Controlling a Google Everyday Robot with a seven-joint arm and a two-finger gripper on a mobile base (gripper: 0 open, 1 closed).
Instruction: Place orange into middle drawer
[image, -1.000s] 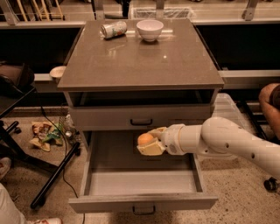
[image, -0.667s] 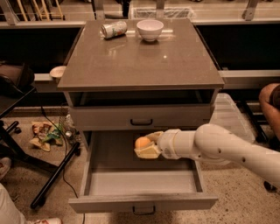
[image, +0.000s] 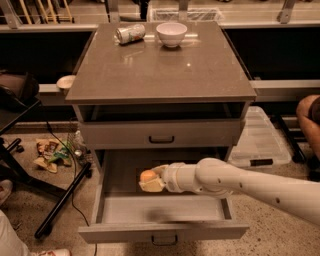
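Observation:
The orange (image: 147, 175) is small and round, held between the pale fingers of my gripper (image: 152, 180). The gripper reaches in from the right over the pulled-out middle drawer (image: 162, 232) and holds the orange low inside it, near the drawer's left middle. The drawer has a pale grey front with a small dark bar handle (image: 164, 241) and its grey floor (image: 165, 207) shows below the gripper. My white arm (image: 240, 185) crosses the drawer's right side and hides part of it.
The upper drawer front (image: 161, 134) is shut above. On the cabinet top stand a white bowl (image: 171, 34) and a tipped silver can (image: 130, 33). Black stand legs (image: 62, 200) and litter lie on the floor to the left. A clear plastic bin lid (image: 260, 142) lies to the right.
My gripper has moved left and down a little with the orange, deeper into the open drawer. The drawer has not moved.

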